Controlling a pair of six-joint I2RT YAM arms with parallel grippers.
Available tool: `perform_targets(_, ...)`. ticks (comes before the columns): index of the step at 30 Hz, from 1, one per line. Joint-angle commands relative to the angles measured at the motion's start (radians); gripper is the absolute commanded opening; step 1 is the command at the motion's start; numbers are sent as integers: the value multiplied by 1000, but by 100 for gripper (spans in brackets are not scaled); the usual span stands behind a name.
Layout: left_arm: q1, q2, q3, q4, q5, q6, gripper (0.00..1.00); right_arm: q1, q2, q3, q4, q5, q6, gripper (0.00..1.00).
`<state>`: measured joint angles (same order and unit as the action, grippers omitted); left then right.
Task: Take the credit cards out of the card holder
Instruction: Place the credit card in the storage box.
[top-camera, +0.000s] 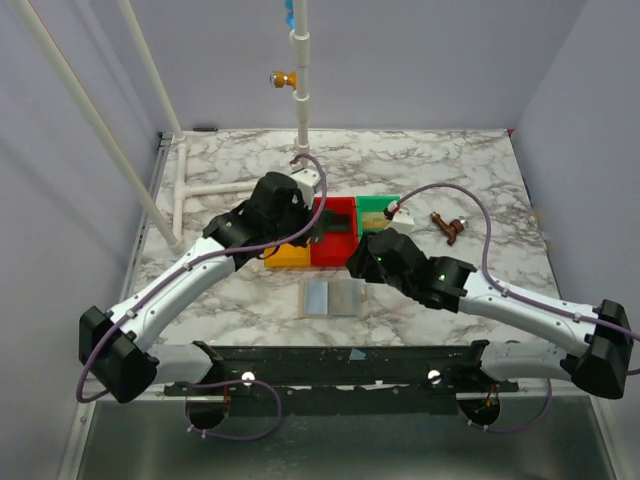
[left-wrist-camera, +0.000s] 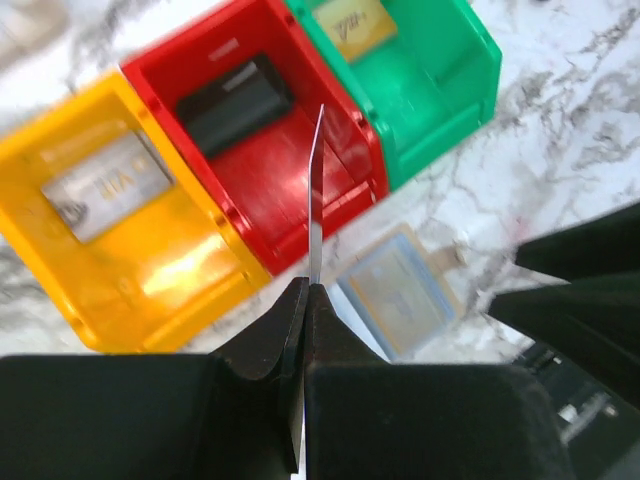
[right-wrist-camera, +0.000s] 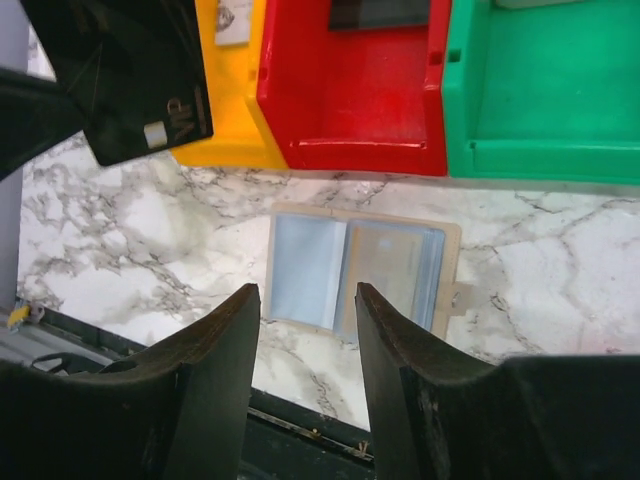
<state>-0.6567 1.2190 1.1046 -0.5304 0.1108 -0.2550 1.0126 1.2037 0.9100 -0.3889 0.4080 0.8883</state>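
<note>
The card holder (top-camera: 332, 297) lies open and flat on the marble, tan rim and grey-blue sleeves up; its right sleeve (right-wrist-camera: 388, 262) looks tan inside. My right gripper (right-wrist-camera: 307, 290) hangs open well above the table, holding nothing. My left gripper (left-wrist-camera: 307, 286) is shut on a black credit card (right-wrist-camera: 140, 85), seen edge-on (left-wrist-camera: 316, 190) in the left wrist view, over the red and yellow trays. A grey card (left-wrist-camera: 105, 185) lies in the yellow tray (left-wrist-camera: 190, 270). Another black card (left-wrist-camera: 232, 100) lies in the red tray (left-wrist-camera: 290, 190), and a tan card (left-wrist-camera: 352, 25) in the green tray (left-wrist-camera: 440, 90).
The three trays stand side by side behind the card holder. A small brown object (top-camera: 449, 228) lies to their right. A white pipe frame (top-camera: 215, 188) and an upright pole (top-camera: 301, 90) stand at the back left. The black base rail (top-camera: 340, 362) runs along the near edge.
</note>
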Motion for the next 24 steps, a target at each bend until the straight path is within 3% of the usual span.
perform_targets(1,-67,134,145,-30,-240,199,0,-15,-91,11,-110,99,-4,48)
perform_targets(6,-136,274,226,2,-436,449,0,-27,-209,2,-213,163,25,48)
perform_targets(12,-144,318,175,155,-490,662,0,-29,-329,-14,-310,222,60,49)
perform_targets(16,-145,316,110,271,-460,791,0,-29,-353,-17,-343,233,76,49)
perform_targets(24,-173,359,50,355,-378,954,0,-29,-368,-35,-357,230,89,49)
